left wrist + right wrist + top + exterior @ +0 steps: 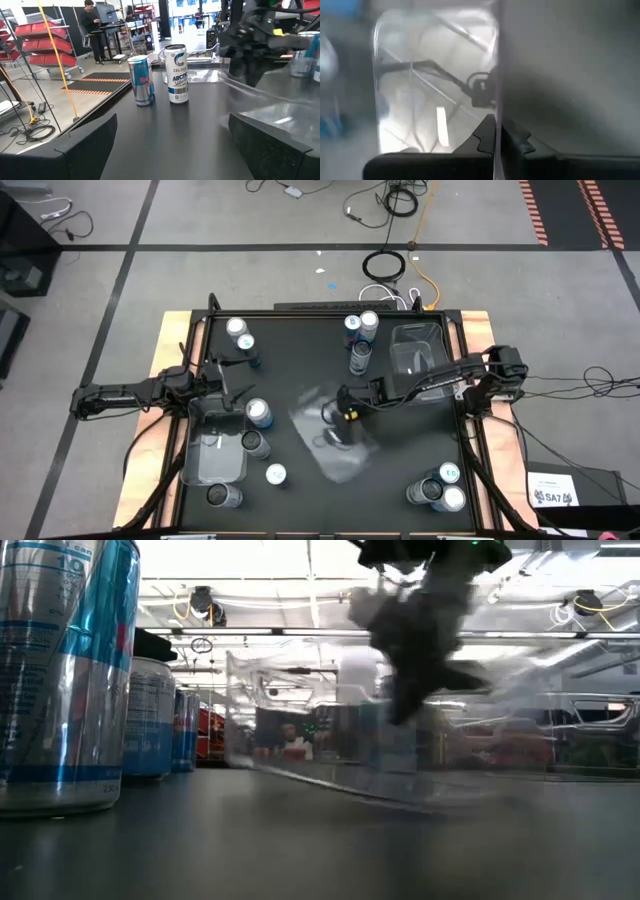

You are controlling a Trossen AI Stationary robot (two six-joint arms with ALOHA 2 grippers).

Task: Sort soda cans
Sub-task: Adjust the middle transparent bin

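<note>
Right claw (345, 408) at mid-table, pinched shut on the thin wall of a clear plastic bin (335, 435), blurred, seemingly empty. Left claw (232, 378) wide open, holding nothing, just above a second clear bin (213, 442) at the left edge with one can (253, 444) standing at its right rim; a third clear bin (415, 350) near the far right, empty as far as visible. Remaining soda cans scattered outside: two at far left (240, 335), three at far centre (360, 330), one beside the left bin (259, 413), two near front left (276, 476), three at front right (442, 488).
</note>
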